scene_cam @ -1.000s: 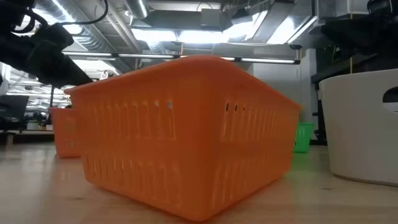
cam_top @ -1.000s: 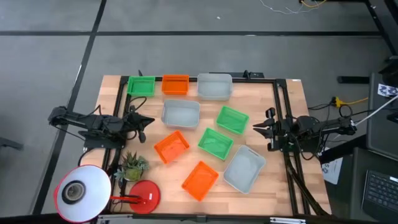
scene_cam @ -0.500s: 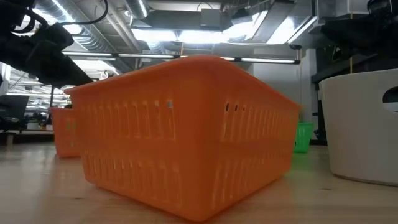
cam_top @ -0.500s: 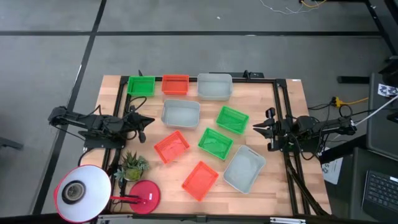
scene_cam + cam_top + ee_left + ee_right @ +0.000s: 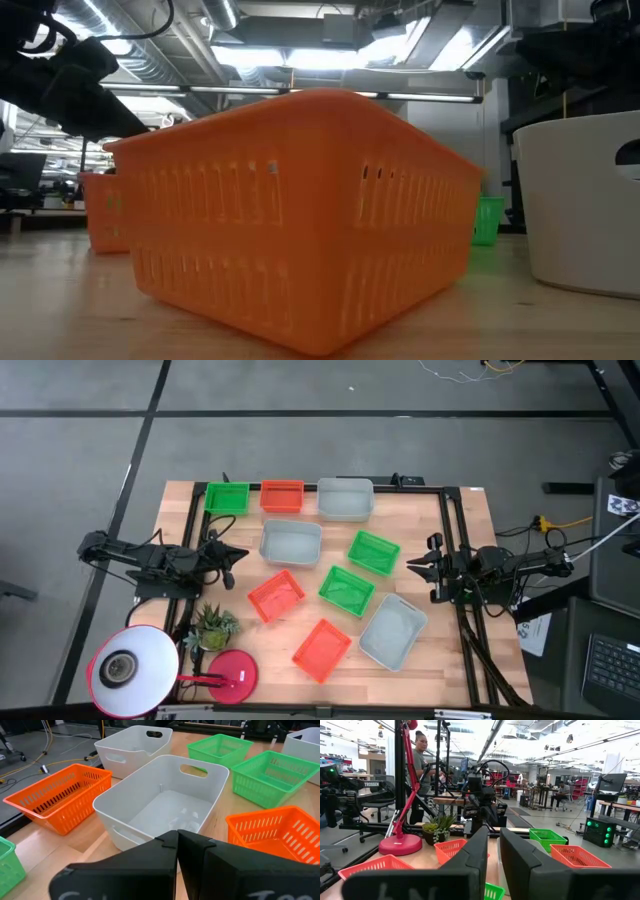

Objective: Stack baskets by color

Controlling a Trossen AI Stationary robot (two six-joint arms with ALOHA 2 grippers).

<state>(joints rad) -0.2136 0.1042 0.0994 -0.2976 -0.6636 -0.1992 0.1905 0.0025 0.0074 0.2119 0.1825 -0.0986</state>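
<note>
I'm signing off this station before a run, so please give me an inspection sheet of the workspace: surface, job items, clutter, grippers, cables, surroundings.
Surface: wooden table, black frame.
Job's things: nine baskets, none stacked: green basket, red-orange basket and grey basket in a back row; six more scattered mid-table.
Clutter: red lamp and potted plant at the front left corner.
Grippers: left gripper shut, empty, at the left edge; right gripper slightly open, empty, at the right edge.
Cables: yellow cable off the table, right.
Surroundings: person standing beyond the table; workshop benches.
</note>
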